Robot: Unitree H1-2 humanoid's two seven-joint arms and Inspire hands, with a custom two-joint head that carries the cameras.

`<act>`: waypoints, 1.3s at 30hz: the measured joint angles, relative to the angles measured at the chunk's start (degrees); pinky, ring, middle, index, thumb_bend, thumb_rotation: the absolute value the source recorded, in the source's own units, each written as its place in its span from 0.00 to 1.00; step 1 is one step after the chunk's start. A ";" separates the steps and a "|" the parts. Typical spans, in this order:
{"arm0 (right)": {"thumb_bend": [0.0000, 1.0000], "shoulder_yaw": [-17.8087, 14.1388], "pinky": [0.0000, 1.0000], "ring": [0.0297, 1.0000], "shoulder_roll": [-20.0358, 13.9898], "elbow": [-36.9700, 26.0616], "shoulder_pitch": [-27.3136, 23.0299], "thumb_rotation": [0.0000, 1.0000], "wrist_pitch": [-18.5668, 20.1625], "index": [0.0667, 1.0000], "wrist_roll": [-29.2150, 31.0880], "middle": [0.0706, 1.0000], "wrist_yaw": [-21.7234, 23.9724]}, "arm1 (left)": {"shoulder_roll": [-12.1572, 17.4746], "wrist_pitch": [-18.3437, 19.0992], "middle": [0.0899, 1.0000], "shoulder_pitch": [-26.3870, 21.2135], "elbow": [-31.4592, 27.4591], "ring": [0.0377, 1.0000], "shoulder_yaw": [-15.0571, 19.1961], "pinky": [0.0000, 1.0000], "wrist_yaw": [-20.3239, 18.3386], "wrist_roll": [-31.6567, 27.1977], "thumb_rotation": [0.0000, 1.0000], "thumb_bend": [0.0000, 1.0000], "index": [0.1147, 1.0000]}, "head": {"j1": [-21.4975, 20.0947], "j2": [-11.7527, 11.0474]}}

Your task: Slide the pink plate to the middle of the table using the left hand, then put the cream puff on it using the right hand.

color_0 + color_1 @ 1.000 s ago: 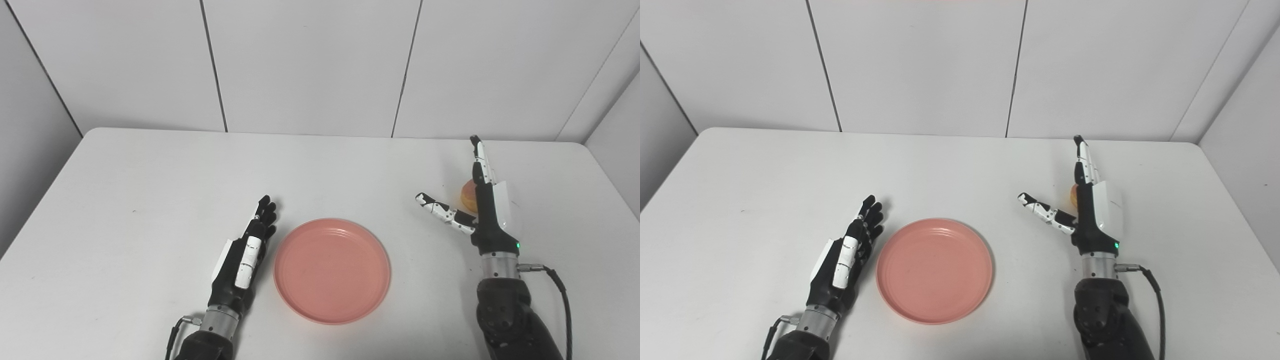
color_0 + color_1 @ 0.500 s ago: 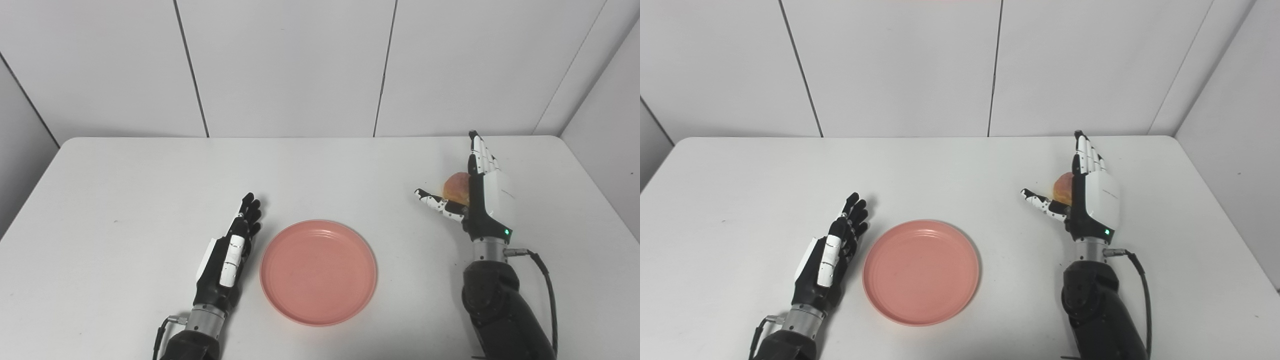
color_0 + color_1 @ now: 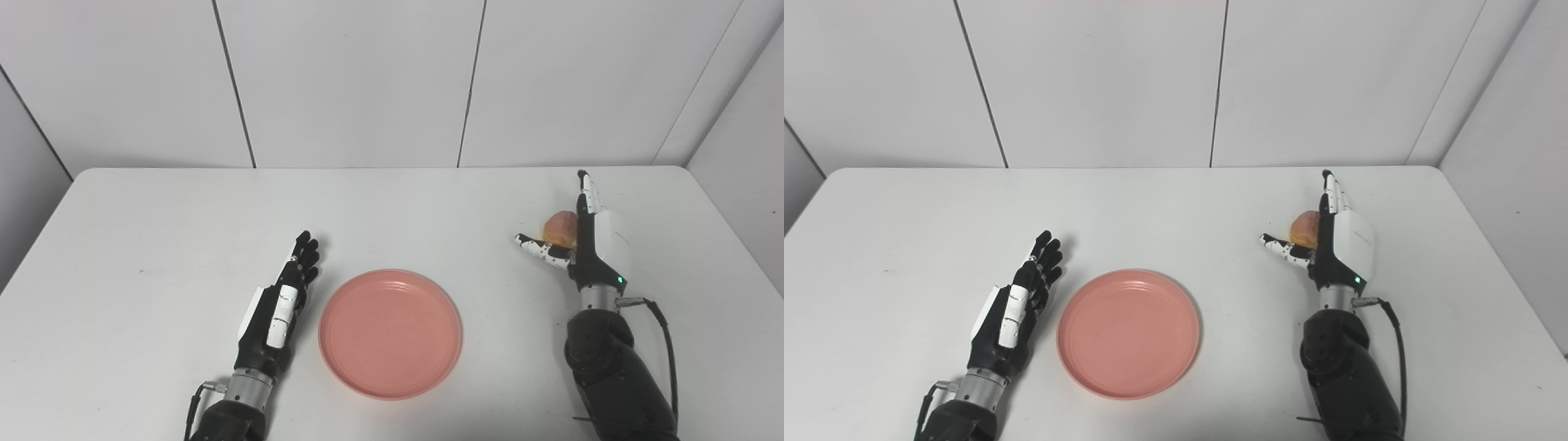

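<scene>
Near the table's front edge, mid-width, the round pink plastic plate (image 3: 389, 334) is lying flat on the white table (image 3: 153, 257) | left hand (image 3: 278, 309) is being rested just beside its left rim, fingers released and straight | toward the right edge, the small golden cream puff (image 3: 560, 226) is being cupped between thumb and extended fingers of the right hand (image 3: 591, 245), grasp not closed.

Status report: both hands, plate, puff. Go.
Left hand open beside pink plate, apart. Right hand open, fingers behind cream puff, not closed. Plate empty, mid-table. Right thumb between puff and plate.
</scene>
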 measured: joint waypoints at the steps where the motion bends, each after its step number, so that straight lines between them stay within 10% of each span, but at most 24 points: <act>1: 0.68 -0.01 0.83 0.91 -0.08 0.28 -0.11 0.25 0.11 0.95 0.42 0.93 0.24 | 0.00 0.00 1.00 0.00 -0.01 1.00 0.04 1.00 0.00 0.01 1.00 0.77 1.00 | 0.00 0.00; 11: 0.61 0.05 0.78 0.87 -0.88 1.08 -0.91 0.13 2.95 0.92 3.71 0.91 2.68 | 0.05 0.05 1.00 -0.08 0.02 1.00 0.01 1.00 -0.14 0.09 1.00 0.78 1.00 | 0.18 0.18; 20: 0.32 -1.40 0.53 0.68 -1.33 0.04 -1.82 0.00 2.91 0.81 7.01 0.77 3.31 | 0.38 1.33 1.00 0.01 -0.44 1.00 -0.28 1.00 -0.19 0.59 1.00 0.78 1.00 | 0.53 0.44; 39: 0.50 -2.56 0.24 0.41 0.14 -2.98 -0.62 0.00 5.40 0.48 7.91 0.45 0.83 | 0.54 3.28 1.00 0.96 -2.18 1.00 -0.68 1.00 -0.37 0.58 1.00 0.77 1.00 | 1.58 0.70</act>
